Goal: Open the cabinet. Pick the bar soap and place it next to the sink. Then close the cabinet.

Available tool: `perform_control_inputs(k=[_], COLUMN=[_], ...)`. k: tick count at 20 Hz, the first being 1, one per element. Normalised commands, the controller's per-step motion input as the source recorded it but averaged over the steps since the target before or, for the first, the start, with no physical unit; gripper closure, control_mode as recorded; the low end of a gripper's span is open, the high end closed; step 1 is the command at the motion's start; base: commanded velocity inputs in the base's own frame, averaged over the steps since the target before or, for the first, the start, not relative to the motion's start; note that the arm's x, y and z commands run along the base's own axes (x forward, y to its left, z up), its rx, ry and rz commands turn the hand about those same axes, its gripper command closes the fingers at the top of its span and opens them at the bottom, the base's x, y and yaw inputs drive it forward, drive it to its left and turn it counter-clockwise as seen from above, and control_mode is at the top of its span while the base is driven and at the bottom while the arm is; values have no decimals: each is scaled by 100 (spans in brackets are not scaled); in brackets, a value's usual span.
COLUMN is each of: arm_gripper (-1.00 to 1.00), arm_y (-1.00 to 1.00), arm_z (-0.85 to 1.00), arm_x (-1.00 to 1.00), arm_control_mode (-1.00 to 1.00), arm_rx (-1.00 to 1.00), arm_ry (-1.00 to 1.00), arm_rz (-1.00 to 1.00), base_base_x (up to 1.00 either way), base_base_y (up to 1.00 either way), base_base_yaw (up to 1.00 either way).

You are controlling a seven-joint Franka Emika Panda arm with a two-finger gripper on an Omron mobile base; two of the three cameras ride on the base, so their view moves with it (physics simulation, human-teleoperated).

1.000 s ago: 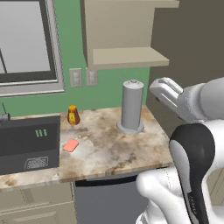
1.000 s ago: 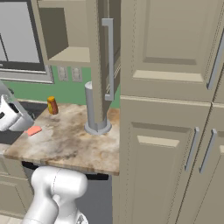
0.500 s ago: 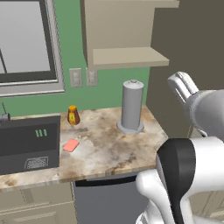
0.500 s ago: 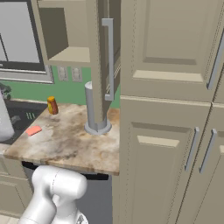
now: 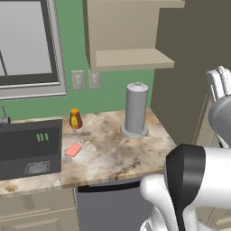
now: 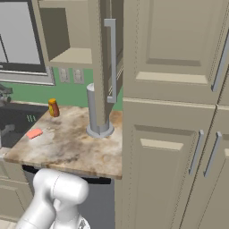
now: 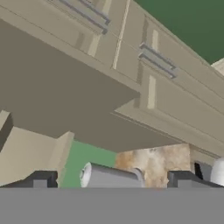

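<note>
Left base view: cabinet (image 5: 131, 58) is open, its shelf bare as far as I can see; bar soap (image 5: 73, 150) lies flat on the counter (image 5: 117, 153), just beside the sink (image 5: 29, 153), with an amber jar (image 5: 76, 119) behind it and a grey canister (image 5: 136, 110) further right. So open and place look done, and I judge we're on the closing step. Arm rises from the lower right, elbow bulky in the foreground, wrist up at the right edge beside the dark face of the swung-out door (image 5: 180, 67); the gripper's end is cut off there. Right base view: door (image 6: 105, 62) seen nearly edge-on, standing out from the cabinet box, bar handle (image 6: 111, 58) facing us; soap (image 6: 34, 133) on the counter's left end near the sink. Hand view: rolled hard, camera looks along the door's shaded face (image 7: 65, 100) toward the tall cabinets (image 7: 166, 87), canister (image 7: 111, 176) below. Gripper (image 7: 111, 180) tips sit wide apart at the bottom with nothing between them: open, empty. Next move, as I read it: get the hand onto the door's outer face or handle and swing it toward the box without clipping the canister.
</note>
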Motion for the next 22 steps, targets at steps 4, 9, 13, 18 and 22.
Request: perform_control_inputs(k=[4, 9, 13, 18, 22], arm_gripper=[-100, -100, -100, -100, -100], arm_y=[-35, -34, -42, -48, -43], arm_z=[16, 7, 6, 3, 4], arm_x=[-36, -32, -32, -31, -31], arm_control_mode=[-100, -100, -100, -100, -100], arm_rx=[12, 4, 5, 7, 8], arm_ry=[-17, -31, -38, -34, -24], arm_rz=[-23, -22, -12, -6, -9], base_base_x=[0, 0, 0, 0, 0], base_base_y=[0, 0, 0, 0, 0], base_base_yaw=[0, 0, 0, 0, 0])
